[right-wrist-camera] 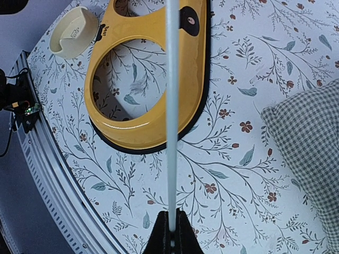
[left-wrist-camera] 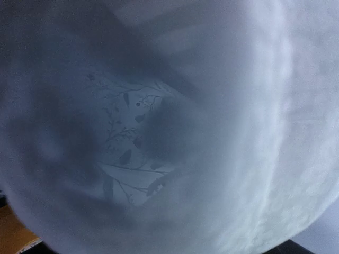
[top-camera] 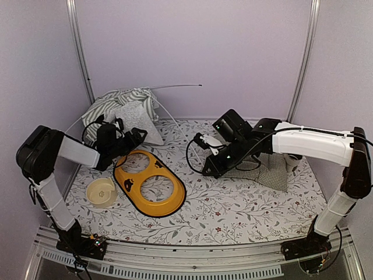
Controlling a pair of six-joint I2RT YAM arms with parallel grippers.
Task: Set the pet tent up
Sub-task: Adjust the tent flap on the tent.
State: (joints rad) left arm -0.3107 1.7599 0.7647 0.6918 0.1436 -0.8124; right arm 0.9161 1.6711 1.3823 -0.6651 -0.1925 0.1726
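Right jaws clamped tight on a white tent pole (right-wrist-camera: 170, 106) above the tabletop (top-camera: 233, 204). Left jaws against pet tent (top-camera: 125, 108) fabric; cannot tell how far they are open.

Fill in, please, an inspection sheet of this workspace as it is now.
Surface: floral cloth, lying flat.
Job's things: pet tent lies collapsed, back left.
Clutter: yellow bowl stand, cream bowl, checked cushion.
Pincers: right pincer shut on a white pole; left pincer by the tent, state unclear, white fabric veils its camera.
Cables: black cable loops under the right wrist.
Surroundings: lilac walls, metal posts.
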